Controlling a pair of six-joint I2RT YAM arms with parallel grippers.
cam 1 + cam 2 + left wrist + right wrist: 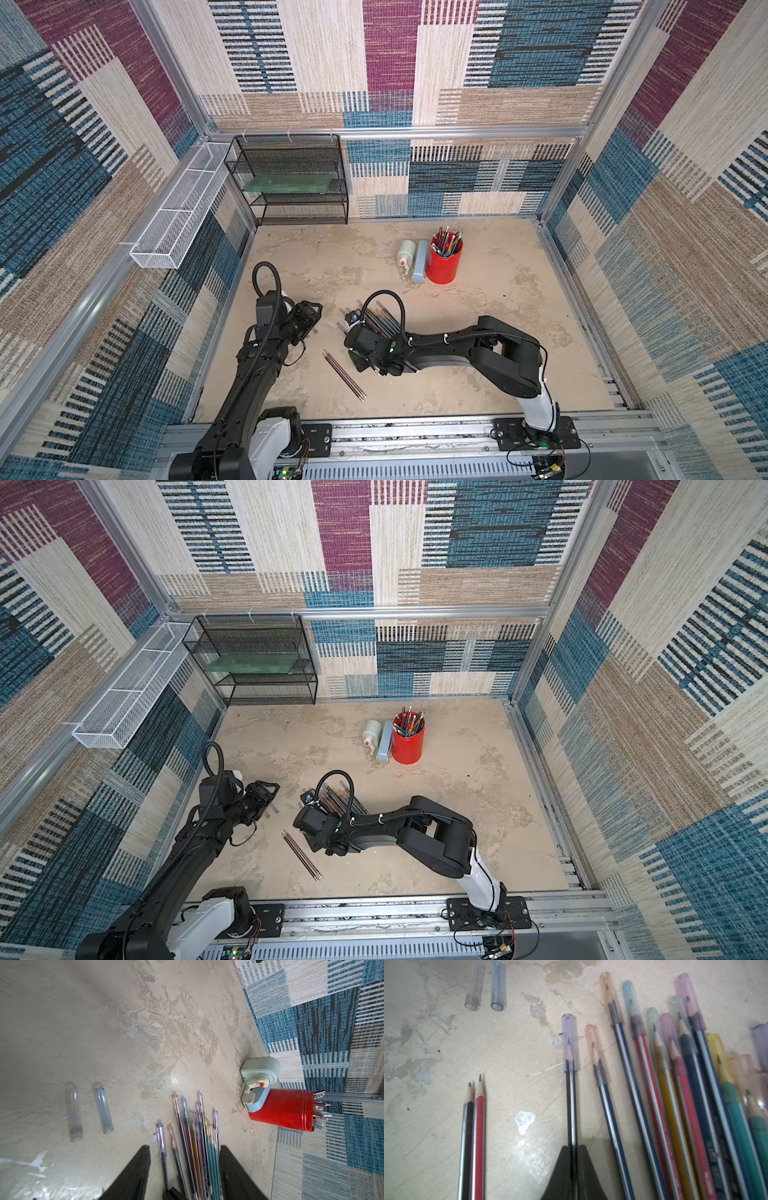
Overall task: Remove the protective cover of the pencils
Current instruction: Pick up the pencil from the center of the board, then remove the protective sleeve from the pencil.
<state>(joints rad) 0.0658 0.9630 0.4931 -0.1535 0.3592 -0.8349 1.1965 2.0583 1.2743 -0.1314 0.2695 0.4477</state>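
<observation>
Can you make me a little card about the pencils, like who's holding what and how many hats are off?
Right fingers: shut on a black pencil with its purple cap on
Left fingers: open, holding nothing
Bare pencils: two, side by side
Loose caps: two, lying side by side
Capped pencils: a fanned bunch beside the held one

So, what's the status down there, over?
Right gripper shut on black pencil, lilac plastic cap on. Left gripper open, empty. Two bare pencils, two loose clear caps aside. Nothing blocking.
</observation>
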